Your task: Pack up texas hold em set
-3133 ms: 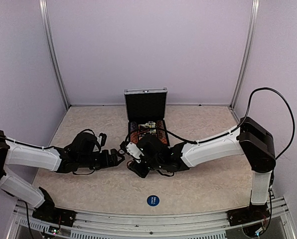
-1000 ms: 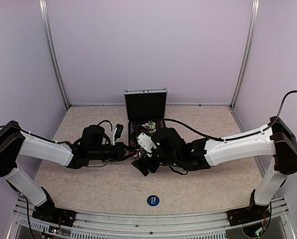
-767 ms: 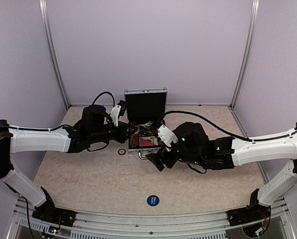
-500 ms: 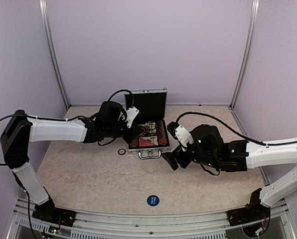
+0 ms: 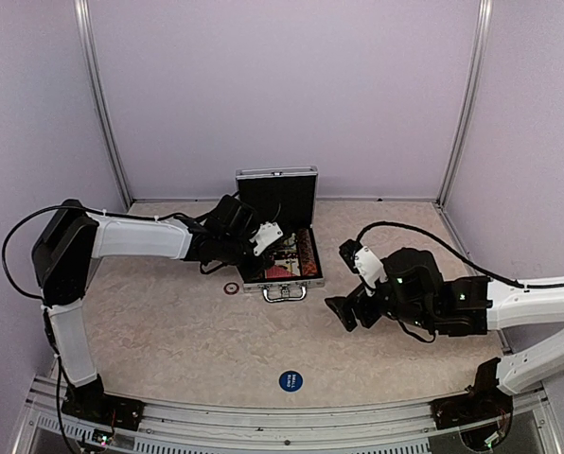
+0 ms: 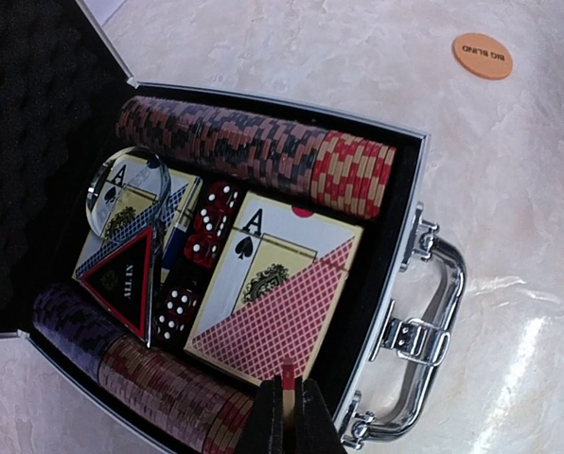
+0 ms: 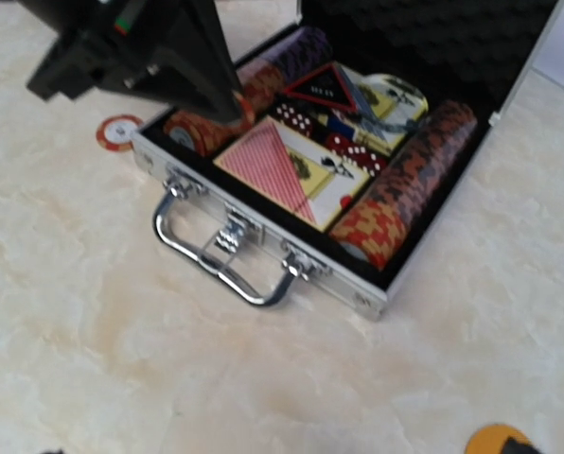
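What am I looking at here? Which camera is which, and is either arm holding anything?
Two robot arms, each ending in a two-finger gripper, work at a table. The wide picture is from a fixed camera above and behind them; the other two are from cameras on the wrists. An open silver case holds chips, card decks and dice. Loose on the table: a red chip, a blue button, an orange button. The left gripper is shut above the case; whether it pinches anything is unclear. The right gripper looks open and empty.
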Action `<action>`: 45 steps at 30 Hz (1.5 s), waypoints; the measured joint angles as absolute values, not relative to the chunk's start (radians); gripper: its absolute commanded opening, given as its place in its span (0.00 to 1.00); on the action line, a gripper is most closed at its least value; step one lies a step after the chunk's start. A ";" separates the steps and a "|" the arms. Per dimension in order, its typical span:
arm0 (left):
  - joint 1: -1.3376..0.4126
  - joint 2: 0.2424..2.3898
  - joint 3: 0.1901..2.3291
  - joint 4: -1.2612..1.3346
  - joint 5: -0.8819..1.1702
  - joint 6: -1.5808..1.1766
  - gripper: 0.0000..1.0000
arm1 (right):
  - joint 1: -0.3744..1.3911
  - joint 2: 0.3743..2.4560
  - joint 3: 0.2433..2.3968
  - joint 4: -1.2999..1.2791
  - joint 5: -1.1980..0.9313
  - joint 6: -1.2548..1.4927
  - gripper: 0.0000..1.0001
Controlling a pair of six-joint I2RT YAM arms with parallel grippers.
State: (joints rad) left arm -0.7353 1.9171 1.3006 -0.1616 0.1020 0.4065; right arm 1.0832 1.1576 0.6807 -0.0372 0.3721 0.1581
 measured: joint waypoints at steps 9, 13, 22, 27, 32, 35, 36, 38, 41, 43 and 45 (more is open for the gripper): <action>-0.710 1.917 1.285 -0.196 0.073 0.453 0.00 | 1.080 1.160 0.670 -0.040 0.372 0.162 1.00; -0.707 1.917 1.279 -0.213 0.067 0.459 0.00 | 1.076 1.170 0.670 -0.041 0.371 0.162 1.00; -0.706 1.917 1.278 -0.218 0.071 0.463 0.00 | 1.075 1.200 0.670 -0.039 0.363 0.162 1.00; -0.706 1.914 1.264 -0.190 0.051 0.456 0.00 | 1.072 1.213 0.672 -0.039 0.360 0.161 1.00; -0.706 1.884 1.224 -0.148 0.030 0.442 0.00 | 1.071 1.224 0.672 -0.039 0.355 0.161 1.00; -0.704 1.840 1.198 -0.143 0.047 0.439 0.00 | 1.071 1.227 0.673 -0.039 0.352 0.161 1.00; -0.704 1.831 1.198 -0.143 0.054 0.439 0.00 | 1.071 1.229 0.673 -0.039 0.352 0.161 1.00; -0.704 1.812 1.199 -0.146 0.073 0.439 0.00 | 1.070 1.230 0.674 -0.038 0.351 0.161 1.00; -0.704 1.812 1.216 -0.171 0.096 0.440 0.00 | 1.070 1.234 0.674 -0.033 0.347 0.161 1.00; -0.704 1.825 1.239 -0.200 0.110 0.443 0.00 | 1.070 1.235 0.675 -0.032 0.345 0.161 1.00; -0.704 1.849 1.266 -0.224 0.121 0.443 0.00 | 1.070 1.235 0.675 -0.031 0.344 0.162 1.00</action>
